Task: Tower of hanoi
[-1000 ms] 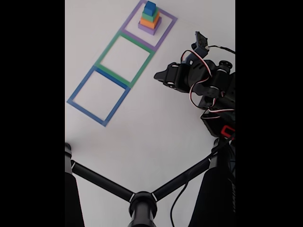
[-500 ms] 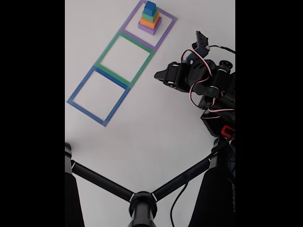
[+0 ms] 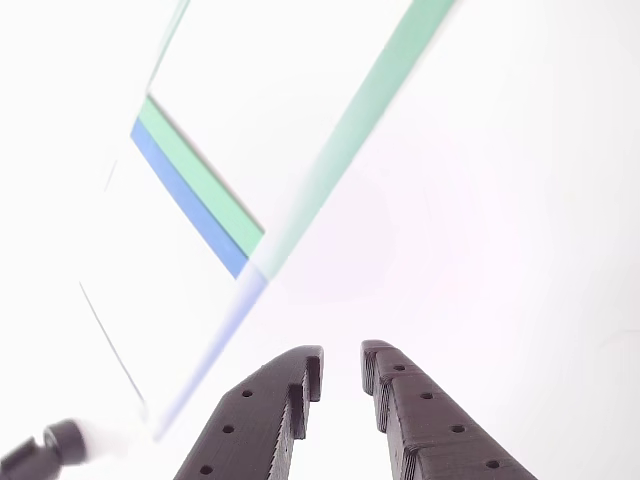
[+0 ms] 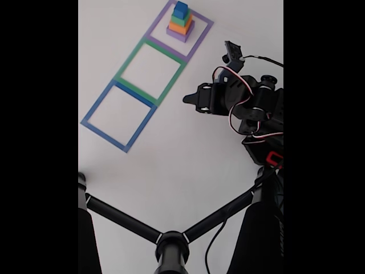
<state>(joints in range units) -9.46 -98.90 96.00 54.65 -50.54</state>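
The tower of hanoi (image 4: 181,23) stands stacked in the fixed view at the top, inside the purple square outline (image 4: 201,40): blue cube (image 4: 181,8) on green (image 4: 181,18), on orange (image 4: 180,26), on the purple slab (image 4: 180,34). My gripper (image 4: 187,99) hangs to the right of the green outline (image 4: 130,60), well below the tower and apart from it. In the other view its two black fingers (image 3: 270,410) come in from the bottom; the gripper (image 3: 342,360) is nearly closed, with only a narrow gap and nothing held.
A blue outline (image 4: 94,108) lies below the green one on the white table. Green tape (image 3: 350,130) and blue tape (image 3: 185,195) cross the other view. Black stand legs (image 4: 171,242) fork across the bottom; the arm's body and wires (image 4: 262,114) fill the right.
The wrist has turned a little and its camera has swung to the left and slightly down. The gripper tip has crept slightly left. The tower has not moved.
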